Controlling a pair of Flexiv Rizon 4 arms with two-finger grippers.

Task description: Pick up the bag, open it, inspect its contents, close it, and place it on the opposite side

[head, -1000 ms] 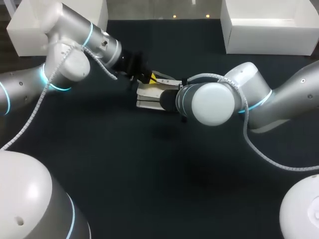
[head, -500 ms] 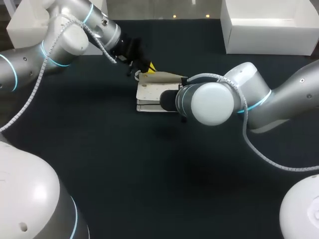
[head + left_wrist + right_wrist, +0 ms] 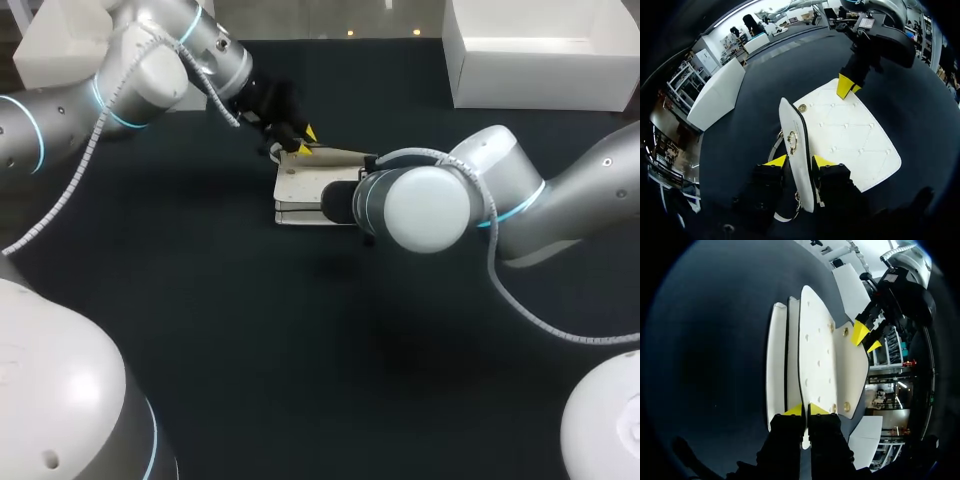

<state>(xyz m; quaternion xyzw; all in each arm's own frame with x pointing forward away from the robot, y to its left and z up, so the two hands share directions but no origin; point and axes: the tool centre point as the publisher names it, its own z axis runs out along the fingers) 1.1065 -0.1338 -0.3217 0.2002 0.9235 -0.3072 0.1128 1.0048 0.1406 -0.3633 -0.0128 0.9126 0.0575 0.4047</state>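
Pinching the lifted flap (image 3: 790,120) of the white handbag (image 3: 310,190), the left gripper (image 3: 797,161) has its yellow-tipped fingers almost together, one on each face of the thin panel. This stands the flap on edge, probably to expose the interior for inspection. The right gripper (image 3: 806,410) is closed nearly all the way on the near edge of the bag's body. It seems to be anchoring the bag flat on the dark table (image 3: 300,350) against the other arm's pull. The bag lies between the two grippers, ahead of each. It looks like smooth, stiff faux leather, diamond-quilted, with rounded corners. A gold ring clasp (image 3: 792,142) sits on the flap just ahead of the left fingertips.
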